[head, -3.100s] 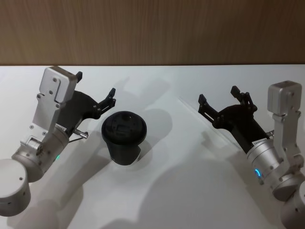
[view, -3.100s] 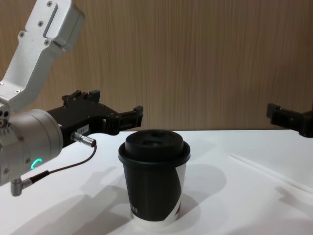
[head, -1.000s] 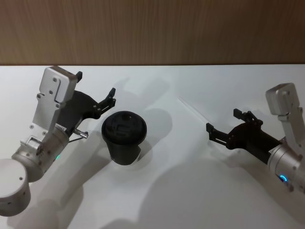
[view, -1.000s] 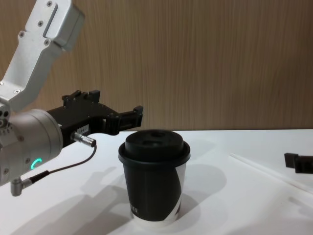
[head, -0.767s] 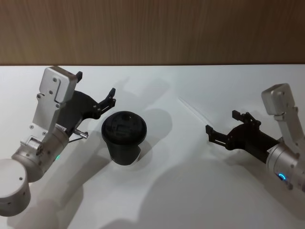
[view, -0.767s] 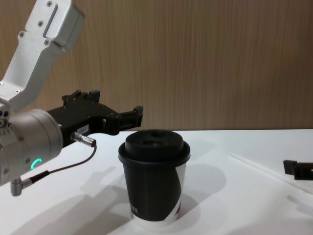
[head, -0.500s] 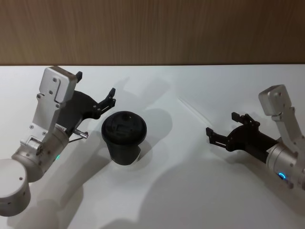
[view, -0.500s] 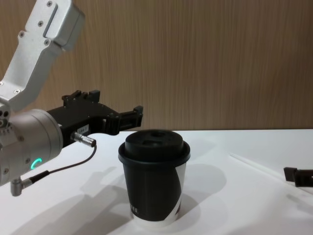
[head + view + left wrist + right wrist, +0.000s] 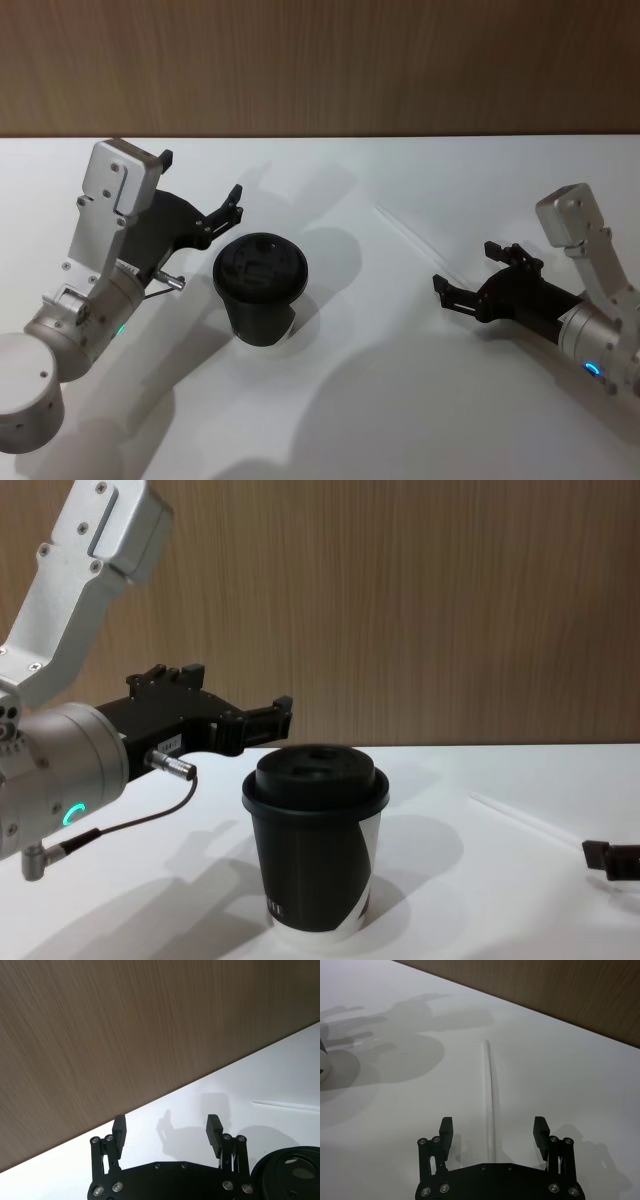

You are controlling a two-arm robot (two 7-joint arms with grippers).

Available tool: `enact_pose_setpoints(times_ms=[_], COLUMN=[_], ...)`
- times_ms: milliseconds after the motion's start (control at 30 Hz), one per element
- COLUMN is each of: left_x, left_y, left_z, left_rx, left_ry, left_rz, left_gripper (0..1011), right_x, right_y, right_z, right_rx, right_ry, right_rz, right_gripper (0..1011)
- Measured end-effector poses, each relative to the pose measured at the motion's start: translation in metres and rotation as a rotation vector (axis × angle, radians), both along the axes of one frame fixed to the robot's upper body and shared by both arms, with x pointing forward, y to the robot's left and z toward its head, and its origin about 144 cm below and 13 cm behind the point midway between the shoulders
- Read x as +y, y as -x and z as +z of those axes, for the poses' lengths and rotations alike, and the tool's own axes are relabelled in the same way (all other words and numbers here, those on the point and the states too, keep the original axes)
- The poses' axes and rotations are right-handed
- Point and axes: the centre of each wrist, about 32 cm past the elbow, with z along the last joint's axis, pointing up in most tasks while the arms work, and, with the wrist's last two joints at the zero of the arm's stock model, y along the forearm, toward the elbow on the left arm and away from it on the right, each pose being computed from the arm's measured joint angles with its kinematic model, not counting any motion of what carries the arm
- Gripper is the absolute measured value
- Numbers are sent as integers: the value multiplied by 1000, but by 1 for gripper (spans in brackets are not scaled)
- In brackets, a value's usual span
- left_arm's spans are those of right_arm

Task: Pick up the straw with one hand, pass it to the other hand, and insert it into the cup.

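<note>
Right gripper (image 9: 492,1125) open, straddling the straw (image 9: 489,1090), which lies flat on the surface (image 9: 480,180) right of the cup (image 9: 260,285). Drop flush, keep the straw centred, pinch gently. Left gripper (image 9: 200,177) hovers open by the cup.

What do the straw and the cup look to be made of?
Straw: likely thin plastic, whitish and translucent, with a smooth tube wall. Cup: probably paper, matte black with a white patch. Its lid looks like moulded plastic, domed and faintly shiny.
</note>
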Motion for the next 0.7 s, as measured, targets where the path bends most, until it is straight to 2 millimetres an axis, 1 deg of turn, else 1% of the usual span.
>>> enact_pose_setpoints(times_ms=[700], left_x=[0], left_y=[0], left_z=[0], left_rx=[0], left_ry=[0], left_rz=[0], left_gripper=[1003], right_x=[-1], right_y=[1], right_z=[-5], right_rx=[18], right_ry=[5], right_rz=[-8], right_gripper=[1001])
